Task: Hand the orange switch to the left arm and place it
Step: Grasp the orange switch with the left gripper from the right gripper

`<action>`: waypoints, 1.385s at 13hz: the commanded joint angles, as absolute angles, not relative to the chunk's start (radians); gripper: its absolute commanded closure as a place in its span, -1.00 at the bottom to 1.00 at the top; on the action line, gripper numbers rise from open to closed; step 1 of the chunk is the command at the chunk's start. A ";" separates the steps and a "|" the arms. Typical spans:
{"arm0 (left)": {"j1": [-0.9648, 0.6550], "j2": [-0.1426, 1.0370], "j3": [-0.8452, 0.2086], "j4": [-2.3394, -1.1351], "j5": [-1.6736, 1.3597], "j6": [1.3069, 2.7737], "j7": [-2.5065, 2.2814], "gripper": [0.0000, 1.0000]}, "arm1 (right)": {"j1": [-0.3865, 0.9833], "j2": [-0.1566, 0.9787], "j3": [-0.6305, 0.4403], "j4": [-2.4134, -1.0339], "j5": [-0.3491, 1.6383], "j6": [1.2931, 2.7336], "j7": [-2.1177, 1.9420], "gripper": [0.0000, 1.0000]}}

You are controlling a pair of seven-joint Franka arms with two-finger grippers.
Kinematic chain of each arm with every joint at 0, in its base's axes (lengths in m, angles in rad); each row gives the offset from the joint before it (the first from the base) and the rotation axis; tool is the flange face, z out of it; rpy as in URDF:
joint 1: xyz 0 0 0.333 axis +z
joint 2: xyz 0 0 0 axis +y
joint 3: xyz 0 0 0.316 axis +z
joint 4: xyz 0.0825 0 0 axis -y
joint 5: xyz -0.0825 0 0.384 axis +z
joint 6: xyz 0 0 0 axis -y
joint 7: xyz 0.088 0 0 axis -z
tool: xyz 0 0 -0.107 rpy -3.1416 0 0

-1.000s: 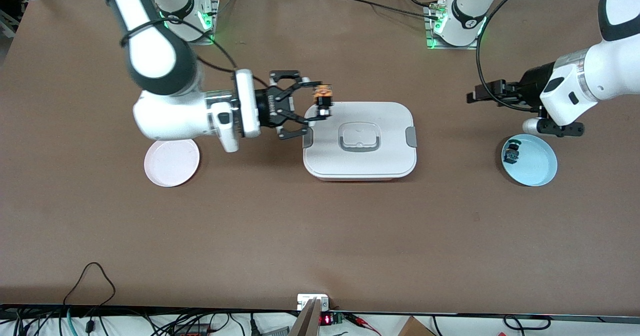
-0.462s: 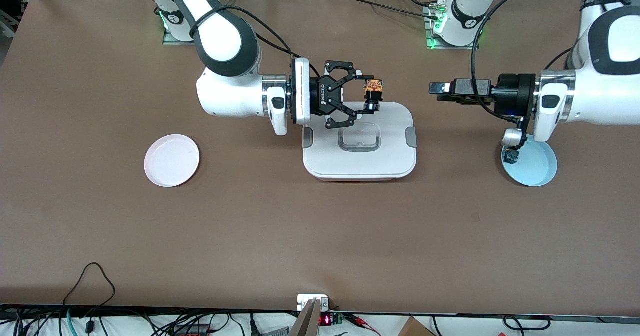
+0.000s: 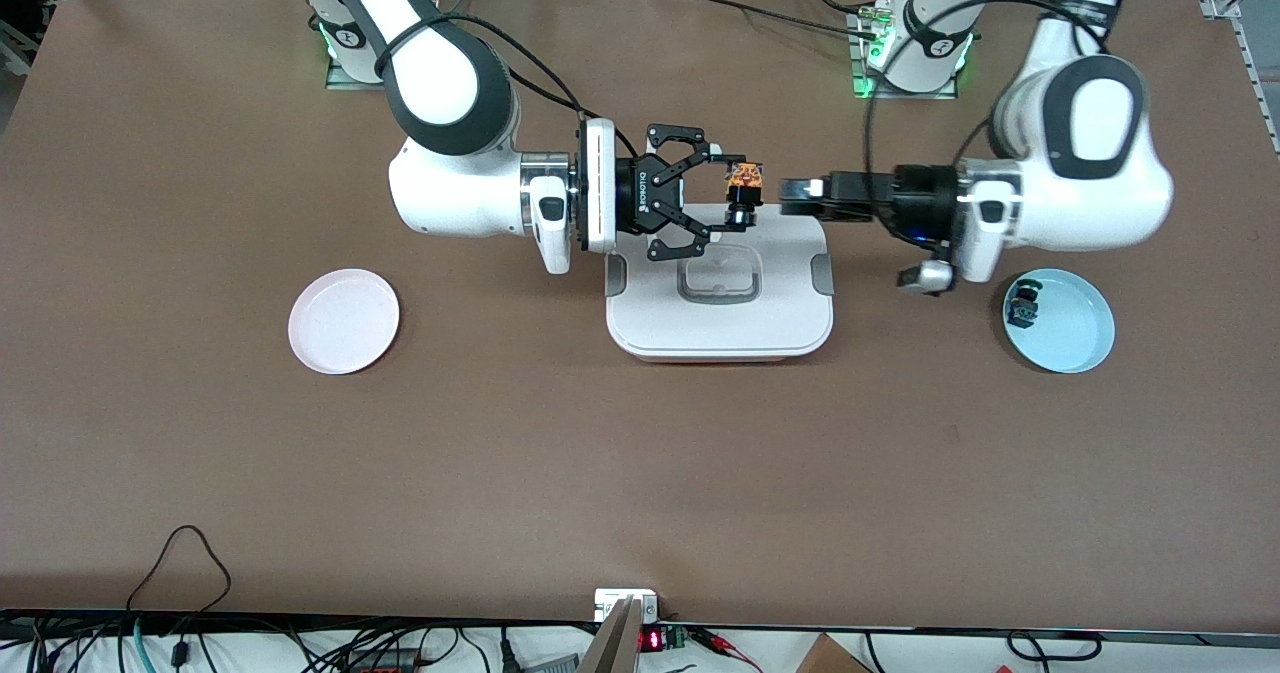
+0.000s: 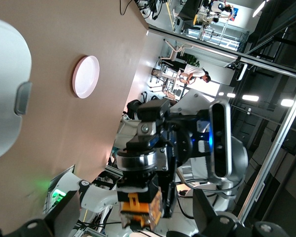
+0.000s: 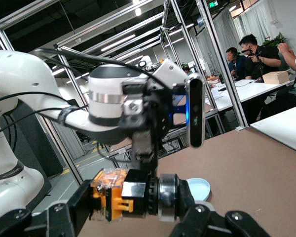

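My right gripper (image 3: pixel 742 193) is shut on the orange switch (image 3: pixel 745 181), held by its two ends over the box's (image 3: pixel 780 323) edge that is farthest from the front camera. In the right wrist view the orange switch (image 5: pixel 119 198) sits clamped between the right gripper's (image 5: pixel 138 203) fingers. My left gripper (image 3: pixel 790 193) points at the switch from the left arm's end, a short gap away. In the left wrist view the left gripper (image 4: pixel 138 216) is open, its fingers wide apart, with the switch (image 4: pixel 140 207) straight ahead between them.
A pink plate (image 3: pixel 343 320) lies toward the right arm's end of the table. A blue plate (image 3: pixel 1075 338) toward the left arm's end holds a green-and-black part (image 3: pixel 1023 308). The box stands between the two plates.
My right arm carried the switch along the box's edge toward its middle, then held still. My left arm swung in from above the blue plate until its gripper almost reaches the switch.
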State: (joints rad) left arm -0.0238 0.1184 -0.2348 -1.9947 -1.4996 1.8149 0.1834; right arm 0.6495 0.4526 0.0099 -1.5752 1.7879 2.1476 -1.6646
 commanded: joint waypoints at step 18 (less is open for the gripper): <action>-0.011 0.077 -0.272 -2.040 -1.569 1.816 0.201 1.00 | 0.643 0.463 0.006 -1.552 1.807 2.140 -1.652 0.05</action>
